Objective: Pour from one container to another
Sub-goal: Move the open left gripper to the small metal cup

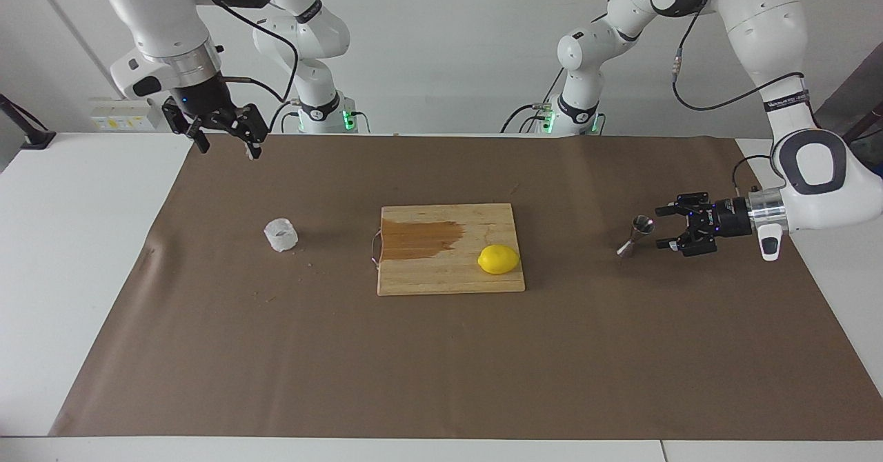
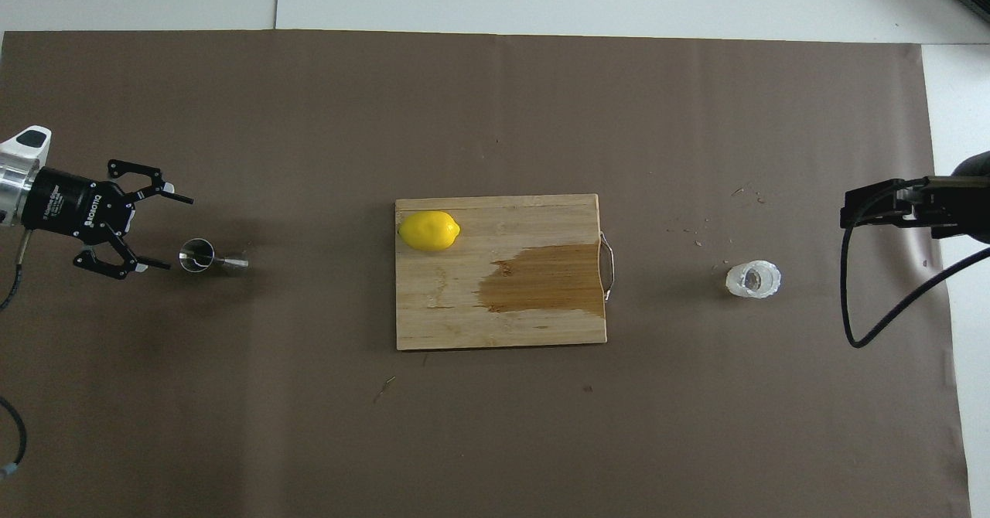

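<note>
Facing view: the left end effector (image 1: 662,226), spread wide and holding nothing, sits low over the desk (image 1: 83,255) with the steel jigger (image 1: 636,236) just off its fingertips. The right end effector (image 1: 224,139), also wide, hangs above the desk, the whitish plastic cup (image 1: 281,234) well below it.

Overhead view: the jigger (image 2: 210,257) stands just beside the left end effector's (image 2: 161,232) lower finger. The cup (image 2: 752,280) stands near the right end effector (image 2: 889,205).

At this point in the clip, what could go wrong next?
The jigger stands on a narrow base on the brown paper; the open left gripper, level with it from the side, could knock it over. The plastic cup looks flimsy; a hard squeeze by the waiting right gripper might crush or spill it.
</note>
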Motion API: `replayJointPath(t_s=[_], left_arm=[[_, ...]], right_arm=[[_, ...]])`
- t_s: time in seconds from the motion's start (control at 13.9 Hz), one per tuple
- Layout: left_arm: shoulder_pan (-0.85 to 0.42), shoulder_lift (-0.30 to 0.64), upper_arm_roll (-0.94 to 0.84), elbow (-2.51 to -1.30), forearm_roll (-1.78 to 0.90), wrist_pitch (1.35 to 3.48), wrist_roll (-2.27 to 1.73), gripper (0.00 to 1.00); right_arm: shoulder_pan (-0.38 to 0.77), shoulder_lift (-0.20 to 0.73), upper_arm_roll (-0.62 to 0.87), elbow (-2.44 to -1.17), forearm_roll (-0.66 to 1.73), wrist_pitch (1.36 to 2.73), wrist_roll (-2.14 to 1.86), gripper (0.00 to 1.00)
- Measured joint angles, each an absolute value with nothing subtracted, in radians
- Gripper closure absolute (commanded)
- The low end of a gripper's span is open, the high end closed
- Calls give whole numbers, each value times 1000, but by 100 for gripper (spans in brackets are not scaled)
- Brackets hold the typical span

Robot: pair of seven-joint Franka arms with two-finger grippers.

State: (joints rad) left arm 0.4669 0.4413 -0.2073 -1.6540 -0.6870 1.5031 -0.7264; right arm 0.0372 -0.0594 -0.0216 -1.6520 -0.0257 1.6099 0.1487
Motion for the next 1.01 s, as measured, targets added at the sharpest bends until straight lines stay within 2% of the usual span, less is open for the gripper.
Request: replayJointPath(t_s=[1.01], left_arm=[[467, 456, -208, -1699, -690, 1519, -757, 0]], right_arm=[[37, -59, -22, -1652, -26, 1610, 149, 0]])
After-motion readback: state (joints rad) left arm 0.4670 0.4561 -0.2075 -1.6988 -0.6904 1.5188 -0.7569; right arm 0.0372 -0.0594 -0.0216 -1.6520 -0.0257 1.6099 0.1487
